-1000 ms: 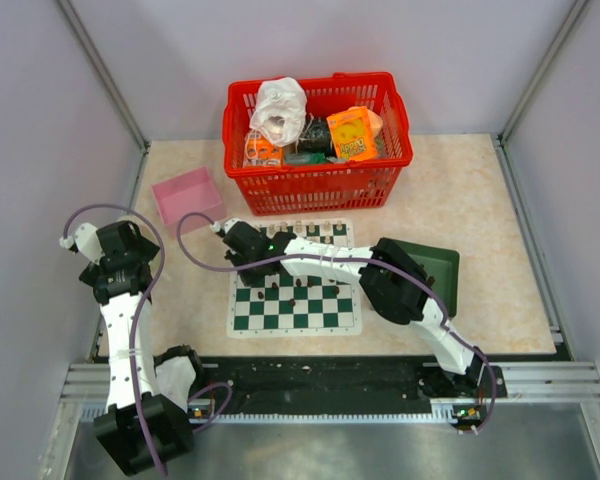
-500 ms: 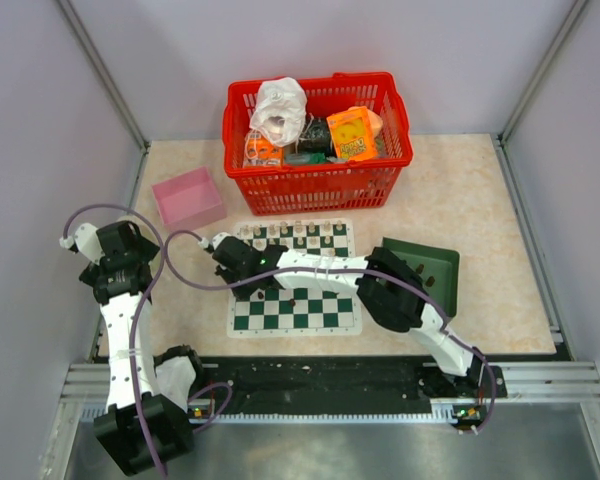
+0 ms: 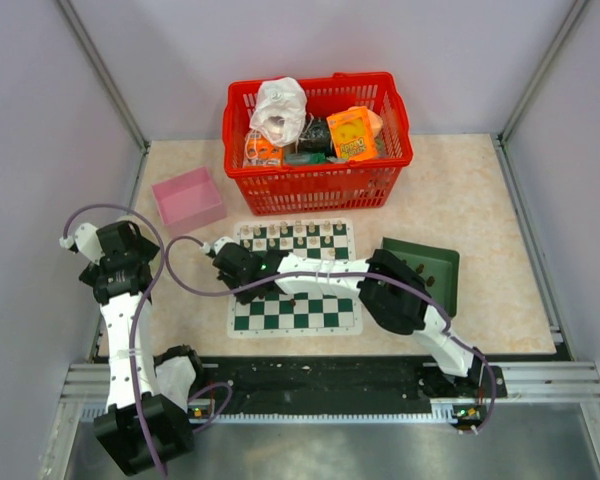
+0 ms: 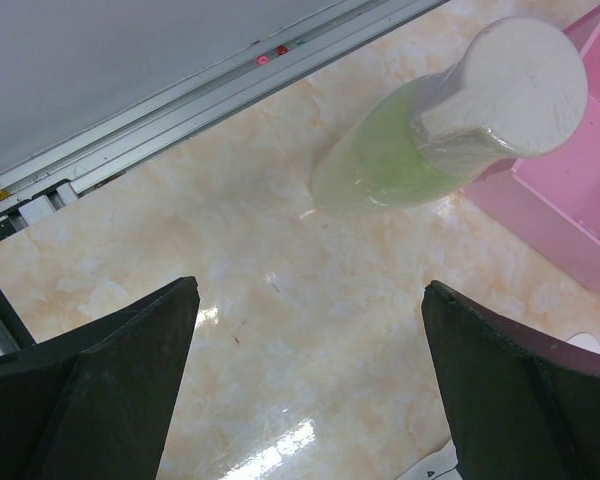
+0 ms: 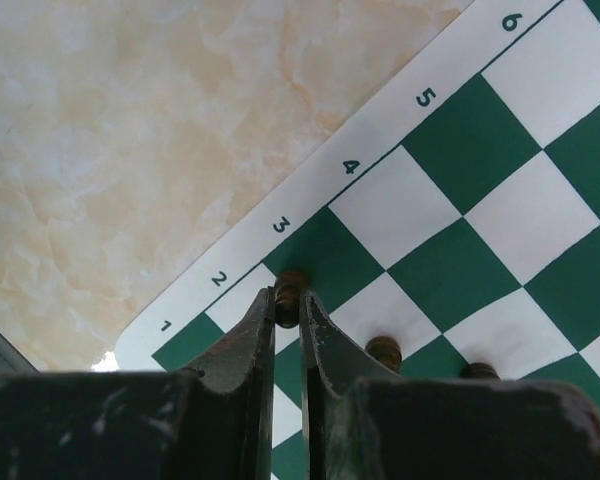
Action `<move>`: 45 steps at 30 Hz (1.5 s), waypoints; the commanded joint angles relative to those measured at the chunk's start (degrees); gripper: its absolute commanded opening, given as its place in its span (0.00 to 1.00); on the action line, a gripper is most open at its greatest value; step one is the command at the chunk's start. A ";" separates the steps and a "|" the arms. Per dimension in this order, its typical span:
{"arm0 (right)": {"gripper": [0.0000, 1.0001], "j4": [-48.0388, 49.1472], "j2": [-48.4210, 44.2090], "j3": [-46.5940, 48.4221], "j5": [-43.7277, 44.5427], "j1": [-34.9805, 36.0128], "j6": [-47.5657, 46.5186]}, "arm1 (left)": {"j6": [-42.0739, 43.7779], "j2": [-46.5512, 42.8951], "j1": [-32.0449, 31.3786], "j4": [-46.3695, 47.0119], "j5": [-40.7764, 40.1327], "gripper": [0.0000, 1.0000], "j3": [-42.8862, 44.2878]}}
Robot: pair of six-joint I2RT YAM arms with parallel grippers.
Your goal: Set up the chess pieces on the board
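The right pincer (image 5: 288, 303) is closed, its two narrow fingertips squeezing a dark brown chessman (image 5: 291, 285) by the head, right at their very ends. That grip looks thin: only the tips have hold, so the piece could twist or slide out if the arm swings or tilts. Whether its base already rests on the chessboard (image 5: 460, 150) or hangs just above it cannot be told from the wrist view.

The chessman sits over a dark square beside the numbered border, about level with the figure 3, on the left edge of the board. Two more dark chessmen (image 5: 384, 350) stand just beside the fingers. They are the next hazard: when the jaws part or the wrist pulls away, a finger or the body of the pincer may brush them and knock them over. Released off the centre of a square, or let go while tilted, the held piece would likely topple too, being so small.

From above, the right arm lies stretched across the board, hiding much of it. Cream chessmen (image 3: 300, 232) line the far row, a dark green tray (image 3: 435, 262) lies to the right, a red basket (image 3: 320, 150) of oddments stands farther off, and a pink box (image 3: 188, 198) sits to the far left.

The left pincer (image 4: 308, 300) hangs wide open and empty over the marbled surface (image 4: 280, 230), well apart from the board, near a green bottle (image 4: 400, 160).
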 commanded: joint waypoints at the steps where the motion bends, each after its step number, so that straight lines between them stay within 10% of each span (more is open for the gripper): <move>1: 0.07 -0.66 -4.27 -0.99 0.99 1.36 0.53 | 0.55 -0.52 0.41 1.21 -0.83 0.99 2.20; 45: 0.11 1.62 -1.90 -2.14 -1.38 2.33 2.29 | -0.76 -1.13 0.49 -0.11 -2.94 0.99 1.76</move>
